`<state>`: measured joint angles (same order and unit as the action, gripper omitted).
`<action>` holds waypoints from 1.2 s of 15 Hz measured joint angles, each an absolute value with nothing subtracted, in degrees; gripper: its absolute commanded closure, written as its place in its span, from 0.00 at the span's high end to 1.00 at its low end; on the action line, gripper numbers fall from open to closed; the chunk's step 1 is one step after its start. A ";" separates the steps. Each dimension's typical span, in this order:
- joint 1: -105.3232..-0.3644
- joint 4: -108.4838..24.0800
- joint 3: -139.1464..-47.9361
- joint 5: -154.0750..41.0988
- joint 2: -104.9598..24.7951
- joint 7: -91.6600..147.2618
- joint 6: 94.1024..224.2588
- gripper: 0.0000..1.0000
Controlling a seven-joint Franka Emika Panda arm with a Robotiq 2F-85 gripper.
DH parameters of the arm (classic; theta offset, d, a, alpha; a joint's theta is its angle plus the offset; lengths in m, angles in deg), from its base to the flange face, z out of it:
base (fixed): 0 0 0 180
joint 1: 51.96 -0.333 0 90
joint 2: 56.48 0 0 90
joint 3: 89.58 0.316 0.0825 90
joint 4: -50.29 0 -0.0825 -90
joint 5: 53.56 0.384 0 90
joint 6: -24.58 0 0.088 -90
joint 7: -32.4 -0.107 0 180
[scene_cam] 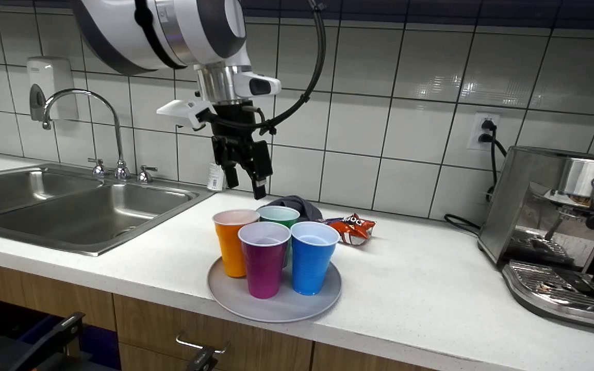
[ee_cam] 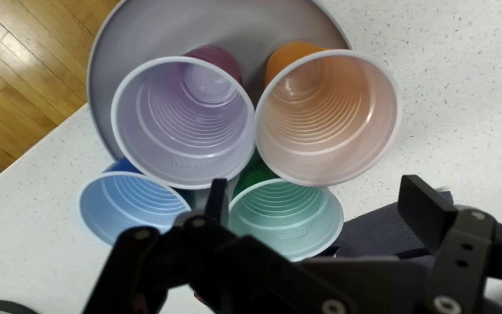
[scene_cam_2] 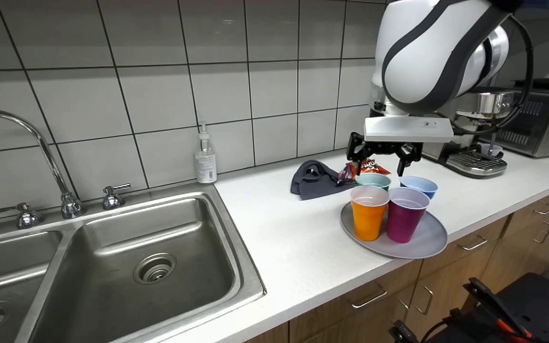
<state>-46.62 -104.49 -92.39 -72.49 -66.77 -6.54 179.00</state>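
Spread end effector near cups, plate at counter edge

Can count four coloured cups, one plate, one cloth; two fingers; one tap, two tap handles, two sink basins; one pump bottle, one wall dispenser, one coffee machine.

In both exterior views, four cups stand on a plate on the tabletop; the sink lies left, the coffee machine right, the cloth and bag behind.
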 measured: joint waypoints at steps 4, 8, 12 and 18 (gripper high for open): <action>-46.64 -105.58 -91.24 -71.21 -69.19 -2.92 178.88 1.00; -46.64 -106.59 -90.06 -70.17 -71.93 -0.10 178.71 1.00; -46.64 -107.41 -88.90 -68.84 -74.71 2.36 178.20 1.00; -46.56 -107.77 -87.98 -68.03 -75.79 3.40 177.74 1.00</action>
